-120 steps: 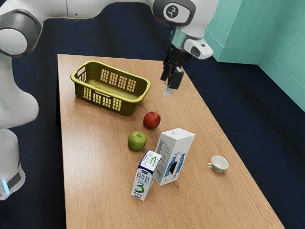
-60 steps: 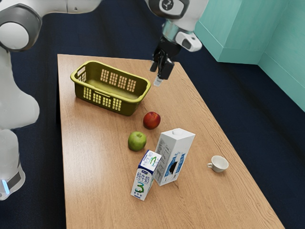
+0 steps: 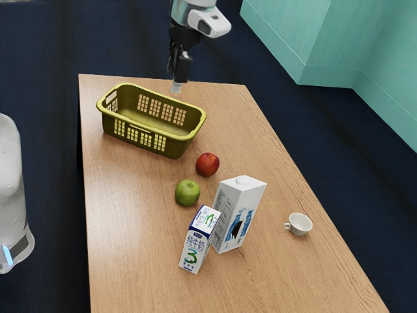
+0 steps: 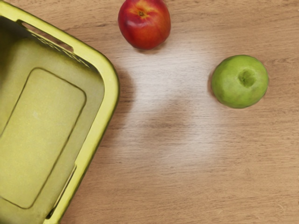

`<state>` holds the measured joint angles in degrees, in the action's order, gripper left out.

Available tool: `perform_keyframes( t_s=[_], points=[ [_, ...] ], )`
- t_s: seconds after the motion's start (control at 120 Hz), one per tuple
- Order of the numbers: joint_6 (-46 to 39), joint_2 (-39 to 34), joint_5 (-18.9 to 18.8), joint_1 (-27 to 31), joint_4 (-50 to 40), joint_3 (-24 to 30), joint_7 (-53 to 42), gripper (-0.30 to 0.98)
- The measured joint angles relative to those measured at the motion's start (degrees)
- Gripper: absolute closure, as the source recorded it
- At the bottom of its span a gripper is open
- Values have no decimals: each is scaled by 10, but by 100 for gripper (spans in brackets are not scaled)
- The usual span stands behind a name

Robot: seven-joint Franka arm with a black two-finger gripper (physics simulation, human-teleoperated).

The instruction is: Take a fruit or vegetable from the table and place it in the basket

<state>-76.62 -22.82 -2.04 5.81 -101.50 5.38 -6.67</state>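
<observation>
My gripper (image 3: pixel 176 85) hangs high in the exterior view, its lower end appearing just above the far rim of the olive-green basket (image 3: pixel 193 135). A red nectarine-like fruit (image 3: pixel 207 164) rests on the table beside the basket. The green apple (image 3: pixel 187 193) lies a little farther from the basket, near the cartons. In the wrist view, the basket (image 4: pixel 111 88), the red fruit (image 4: pixel 145 23) and the green apple (image 4: pixel 239 81) lie below my hand, both fruits outside the basket. Part of the basket's bare inner floor shows there.
On the wooden table (image 3: pixel 137 241), a small milk carton (image 3: pixel 197 244) stands close beside a larger white carton (image 3: pixel 238 212). Toward the table's long edge at the exterior view's right sits a white cup (image 3: pixel 300 223).
My hand has travelled toward the exterior view's left and upward in that view, from beside the basket to near its far rim. The fruits, basket, cartons and cup have stayed put.
</observation>
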Motion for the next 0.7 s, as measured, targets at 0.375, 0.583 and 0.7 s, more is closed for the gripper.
perform_keyframes(
  t_s=[0.375,0.583,0.7],
  points=[
    [-248,-37,7,-183,-201,-98,14,2],
    [-276,19,7,-238,-207,-126,9,2],
    [-263,22,7,-250,-213,-136,-10,2]
  ],
)
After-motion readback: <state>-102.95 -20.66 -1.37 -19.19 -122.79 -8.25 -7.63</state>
